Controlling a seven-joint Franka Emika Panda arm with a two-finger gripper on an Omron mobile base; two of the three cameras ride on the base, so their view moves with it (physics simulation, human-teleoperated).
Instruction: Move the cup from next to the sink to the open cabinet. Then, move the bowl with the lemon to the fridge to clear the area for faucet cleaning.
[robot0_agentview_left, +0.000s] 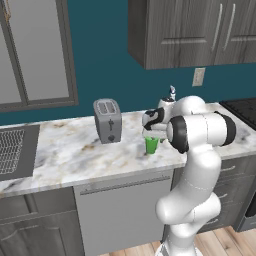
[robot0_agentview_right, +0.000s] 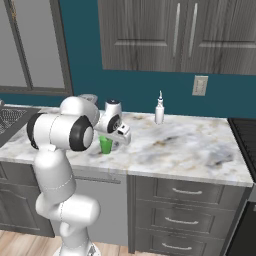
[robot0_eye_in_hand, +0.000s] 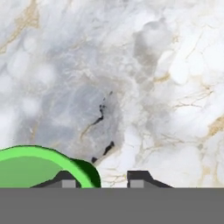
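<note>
We find the cup (robot0_agentview_left: 151, 145) standing upright on the marble bench (robot0_agentview_left: 75, 155), to the right of the toaster (robot0_agentview_left: 108, 120) and well apart from the sink (robot0_agentview_left: 15, 150) at the far left. Our claw (robot0_eye_in_hand: 99, 178) is down over the cup: in the hand view one finger tip sits inside the green rim and the other just outside it, so the two straddle the cup's wall. Whether they have actually pinched that wall we cannot tell, since the contact is cut off at the bottom of the view.

We judge the cup to be light, stiff and smooth, probably plastic, with tapered sides. A pinch on the rim should hold such a light thing, but the slick wall may let it swing or slip if we lift fast. We would squeeze firmly near the rim, lift straight and keep it upright on the way to the cabinet. A soap bottle (robot0_agentview_right: 159, 110) stands near the wall, away from our path.
</note>
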